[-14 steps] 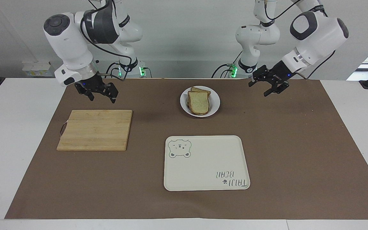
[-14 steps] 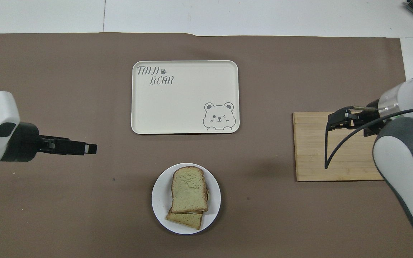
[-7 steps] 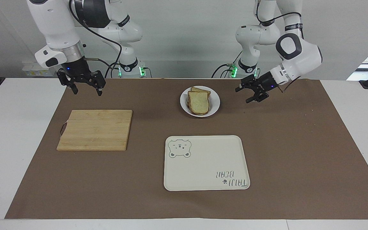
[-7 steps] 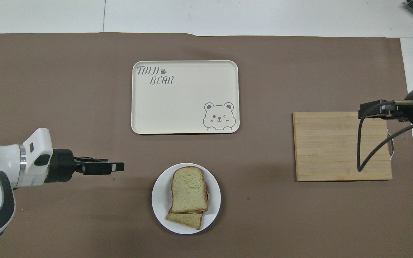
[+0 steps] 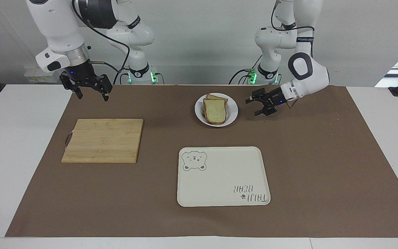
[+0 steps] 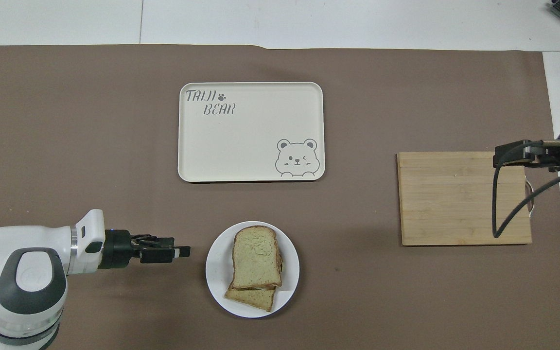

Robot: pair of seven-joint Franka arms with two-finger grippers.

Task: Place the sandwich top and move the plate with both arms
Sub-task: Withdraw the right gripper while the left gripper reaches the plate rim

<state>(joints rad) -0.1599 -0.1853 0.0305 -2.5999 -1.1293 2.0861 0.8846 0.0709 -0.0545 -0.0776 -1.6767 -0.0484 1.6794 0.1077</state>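
Note:
The small white plate (image 5: 233,111) sits on the brown mat near the robots and also shows in the overhead view (image 6: 218,274). The sandwich top (image 5: 215,111), a pale speckled slice with brown crust, lies on another slice on the plate; it also shows from above (image 6: 256,261). The lower slice (image 6: 253,297) sticks out on the side nearer the robots. My left gripper (image 5: 252,107) is low beside the plate, a short gap from its rim, open and empty; it shows from above too (image 6: 183,252). My right gripper (image 5: 92,97) hangs raised by the cutting board, open and empty.
A wooden cutting board (image 5: 102,140) lies toward the right arm's end of the table. A cream rectangular tray with a bear drawing (image 5: 223,176) lies farther from the robots than the plate. The brown mat (image 5: 323,155) covers most of the white table.
My left gripper has come down and moved toward the plate. My right gripper has risen and drawn back from over the cutting board toward its own end of the table.

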